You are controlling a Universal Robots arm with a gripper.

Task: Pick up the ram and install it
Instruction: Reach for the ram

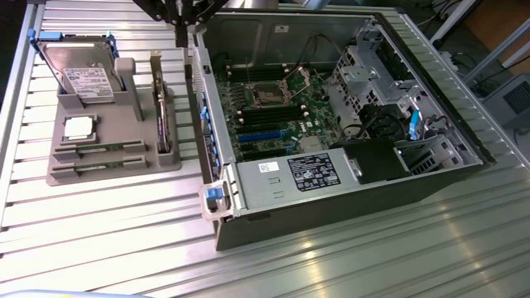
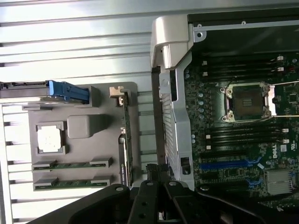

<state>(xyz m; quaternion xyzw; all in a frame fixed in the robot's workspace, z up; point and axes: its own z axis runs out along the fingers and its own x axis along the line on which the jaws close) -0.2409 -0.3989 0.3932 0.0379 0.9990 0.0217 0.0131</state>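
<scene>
- Though looking hard at the gripper, cannot tell if released or clenched.
- Hangs high by the far edge of the bench, over the gap between the grey holder and the side wall of the open computer case.
- By the bench edge at the exterior view's left: that grey holder.
- Along the near edge of the holder: one ram stick, lying flat in a slot.
- Just beside, in the next slot back from that edge: the other ram stick.
- Both green, long and thin, with a grey block at each end, well apart from the gripper.
- Further back on the holder: a square silver chip, then a hard drive leaning at the far corner.
- Along the holder edge next to the case: a dark card standing upright.
- Inside the case: a green board with a square socket and long black slots beside.
</scene>
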